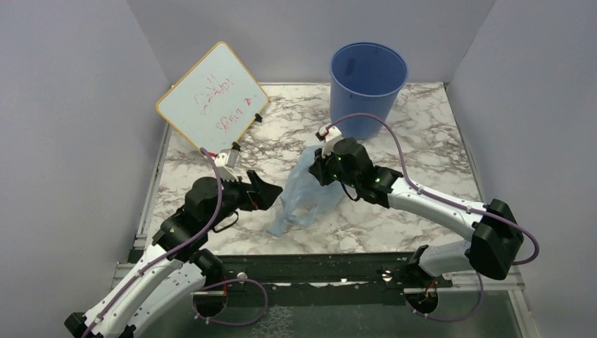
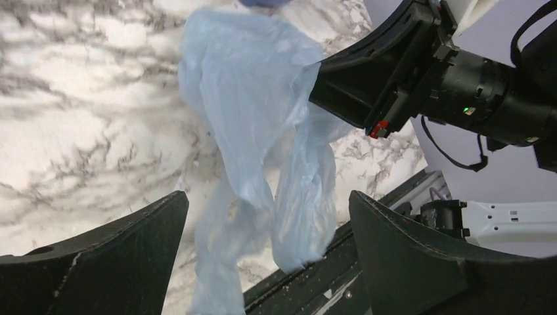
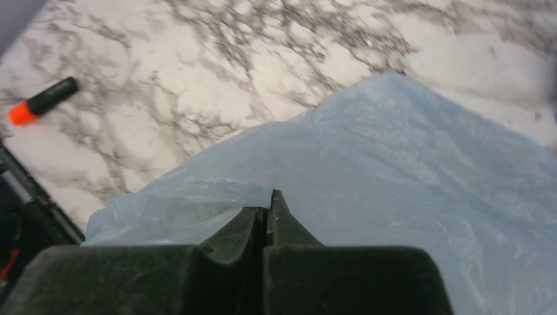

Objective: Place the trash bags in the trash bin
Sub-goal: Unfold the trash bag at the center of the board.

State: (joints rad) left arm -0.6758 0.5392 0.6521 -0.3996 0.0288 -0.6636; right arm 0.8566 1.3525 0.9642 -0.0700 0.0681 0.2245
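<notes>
The trash bag is a thin light-blue plastic bag hanging crumpled over the middle of the marble table. My right gripper is shut on its upper part; in the right wrist view the closed fingertips pinch a fold of the plastic. My left gripper stands open just left of the bag. In the left wrist view the bag hangs ahead of the wide-apart fingers, untouched by them. The trash bin, a round blue bucket, stands upright at the back right, behind the right gripper.
A white board with red writing leans at the back left. An orange-capped black marker lies on the marble. A black metal rail runs along the table's near edge. Grey walls close in both sides and the back.
</notes>
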